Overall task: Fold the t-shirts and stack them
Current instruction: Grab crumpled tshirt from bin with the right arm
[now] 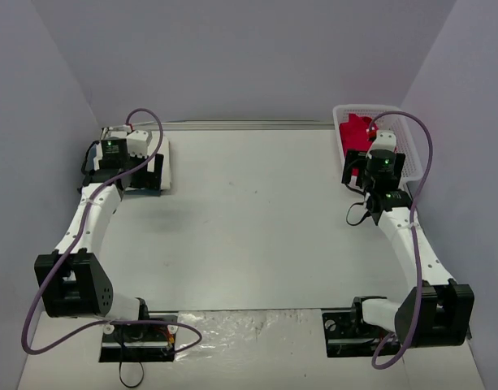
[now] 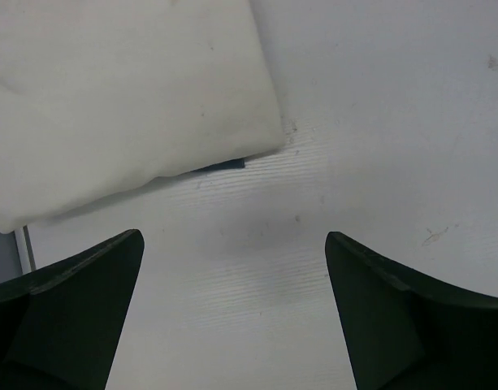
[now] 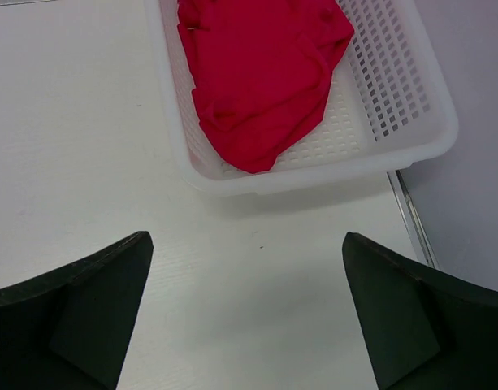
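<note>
Plain grey walls (image 1: 232, 57) enclose a white table (image 1: 257, 227) on three sides. Its surface is matt and lightly scuffed, with a crinkled sheet (image 1: 249, 329), possibly foil or plastic, between the arm bases at six o'clock.

At ten o'clock of the overhead view lies the white t-shirt (image 2: 127, 89), a folded rectangle flat on a dark folded one, evidently parked as the base of the stack. The left gripper (image 2: 232, 317) hovers just short of its near edge, jaws spread wide, holding nothing.

At two o'clock a white mesh basket (image 3: 399, 97) holds the red t-shirt (image 3: 261, 73), crumpled and unfolded, wholly inside the walls. The right gripper (image 3: 249, 317) hangs before the basket's near rim, jaws likewise wide and empty, aimed at the cloth.

Judgement: at least two shirts are done; the red one awaits lifting out, folding and stacking.
</note>
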You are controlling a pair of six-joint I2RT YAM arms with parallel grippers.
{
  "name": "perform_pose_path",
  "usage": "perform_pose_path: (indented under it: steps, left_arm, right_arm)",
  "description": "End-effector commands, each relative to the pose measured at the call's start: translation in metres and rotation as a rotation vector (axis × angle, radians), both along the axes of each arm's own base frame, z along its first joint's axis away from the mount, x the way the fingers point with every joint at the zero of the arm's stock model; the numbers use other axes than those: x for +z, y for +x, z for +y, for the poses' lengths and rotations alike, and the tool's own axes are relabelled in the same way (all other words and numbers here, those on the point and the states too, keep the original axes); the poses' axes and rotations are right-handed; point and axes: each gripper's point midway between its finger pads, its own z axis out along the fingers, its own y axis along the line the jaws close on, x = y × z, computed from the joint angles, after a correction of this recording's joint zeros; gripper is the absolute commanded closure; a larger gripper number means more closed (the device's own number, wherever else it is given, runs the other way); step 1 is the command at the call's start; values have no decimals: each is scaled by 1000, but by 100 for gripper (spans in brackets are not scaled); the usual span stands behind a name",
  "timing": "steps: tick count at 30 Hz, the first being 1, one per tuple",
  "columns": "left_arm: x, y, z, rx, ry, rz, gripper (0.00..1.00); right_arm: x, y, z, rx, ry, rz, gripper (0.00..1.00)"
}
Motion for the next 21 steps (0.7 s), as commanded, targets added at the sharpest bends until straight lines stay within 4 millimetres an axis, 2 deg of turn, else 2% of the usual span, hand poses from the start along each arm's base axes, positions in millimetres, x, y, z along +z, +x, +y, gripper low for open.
perform_pose_path:
  steps: [1, 3, 4, 5, 6, 8, 9, 10, 11, 15, 20, 21]
  left_arm:
    - [23, -8, -7, -20, -37, -29, 6]
    - [13, -14, -6, -23, -52, -27, 6]
    - [18, -14, -7, -32, -65, -62, 6]
    - [9, -18, -6, -30, -73, -54, 6]
    - [12, -17, -3, -33, -67, -78, 6]
    - [3, -22, -7, -59, -75, -63, 6]
    - [2, -24, -10, -79, -80, -64, 6]
    - [3, -25, -12, -96, -90, -66, 6]
    - [3, -26, -15, -114, -102, -69, 6]
    - [7, -24, -11, -99, -78, -81, 6]
    - [-4, -22, -5, -80, -54, -57, 6]
    - [-5, -22, -4, -77, -49, -58, 6]
  right_arm:
    - [22, 2, -14, -96, -10, -50, 0]
    - [19, 3, -12, -72, -22, -36, 0]
    - [17, 3, -9, -28, -47, -21, 0]
    - [14, 5, 1, 52, -47, -11, 0]
    - [12, 6, 3, 85, -73, -2, 2]
    - [6, 12, -3, 62, -111, 27, 0]
    - [15, 18, -8, 48, -146, 21, 0]
    - [6, 25, -15, 29, -175, 60, 0]
    - [7, 28, -22, 13, -213, 73, 0]
    - [3, 59, -28, 38, -284, 122, 0]
    - [-5, 93, -35, 19, -304, 142, 0]
    - [-18, 101, -37, 11, -307, 172, 0]
